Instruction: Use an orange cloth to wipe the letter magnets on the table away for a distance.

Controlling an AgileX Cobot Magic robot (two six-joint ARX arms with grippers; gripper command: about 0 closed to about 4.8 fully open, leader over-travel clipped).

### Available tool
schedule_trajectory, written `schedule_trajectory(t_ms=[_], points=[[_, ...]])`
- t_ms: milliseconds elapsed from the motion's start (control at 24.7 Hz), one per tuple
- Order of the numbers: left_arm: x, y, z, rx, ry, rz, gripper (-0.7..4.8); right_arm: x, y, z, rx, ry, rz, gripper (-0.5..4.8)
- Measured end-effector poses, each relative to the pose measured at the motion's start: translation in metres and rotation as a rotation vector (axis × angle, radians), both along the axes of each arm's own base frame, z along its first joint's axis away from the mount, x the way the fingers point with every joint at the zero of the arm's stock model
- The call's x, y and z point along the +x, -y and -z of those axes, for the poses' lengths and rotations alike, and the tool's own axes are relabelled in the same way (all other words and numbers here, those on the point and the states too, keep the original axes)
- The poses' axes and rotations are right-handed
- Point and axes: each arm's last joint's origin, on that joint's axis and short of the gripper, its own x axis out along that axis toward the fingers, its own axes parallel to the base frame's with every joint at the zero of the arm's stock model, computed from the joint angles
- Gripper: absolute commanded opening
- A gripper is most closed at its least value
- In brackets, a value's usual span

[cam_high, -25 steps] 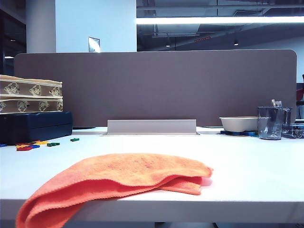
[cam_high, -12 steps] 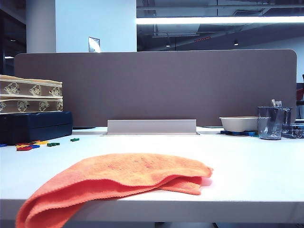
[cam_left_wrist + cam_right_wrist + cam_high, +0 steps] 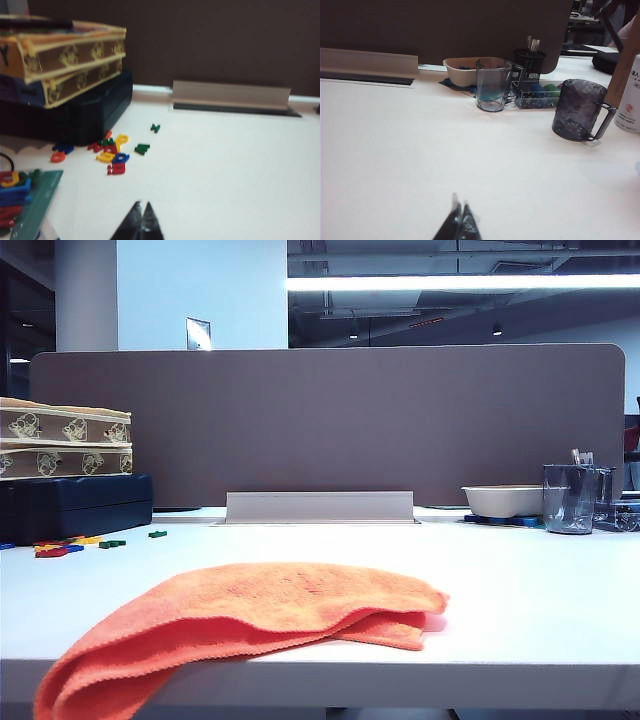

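The orange cloth [image 3: 245, 625] lies loosely folded at the front edge of the white table [image 3: 520, 580], one corner hanging over the edge toward the left of the exterior view. No arm shows in that view.

The letter magnets [image 3: 112, 150] sit well apart from the cloth, far back on the left — a small scatter of green, yellow, blue and red pieces just in front of a dark case [image 3: 75, 112] that carries two patterned boxes [image 3: 70, 60]. Two green pieces lie a little off from the rest. In the left wrist view a green board [image 3: 37, 200] with more coloured pieces stacked on it lies nearer the camera.

The left hand [image 3: 140, 220] is above bare table, short of the magnets, its fingers pressed together and holding nothing. The right hand [image 3: 459, 222] is likewise closed and empty, over bare table on the right side. Beyond it stand a clear cup [image 3: 492, 85], a dark grey mug [image 3: 577, 110], a pale bowl [image 3: 462, 70] and a mesh pen holder [image 3: 529, 62] — all near the brown partition [image 3: 330, 420].
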Motion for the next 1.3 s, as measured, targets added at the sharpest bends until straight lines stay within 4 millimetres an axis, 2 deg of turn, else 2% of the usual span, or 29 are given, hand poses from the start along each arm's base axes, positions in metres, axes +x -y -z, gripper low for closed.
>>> schedule_trajectory(t_ms=[162, 527, 1298], points=[[-0.006, -0.001, -0.001, -0.005, 0.025, 0.000, -0.05, 0.000, 0.000, 0.000, 0.000, 0.000, 0.000, -0.05], [-0.005, -0.003, 0.006, 0.009, -0.049, -0.017, -0.05, 0.000, 0.000, 0.000, 0.000, 0.000, 0.000, -0.05], [-0.004, -0.019, 0.006, 0.005, -0.051, -0.187, -0.05, 0.000, 0.000, 0.000, 0.000, 0.000, 0.000, -0.05]])
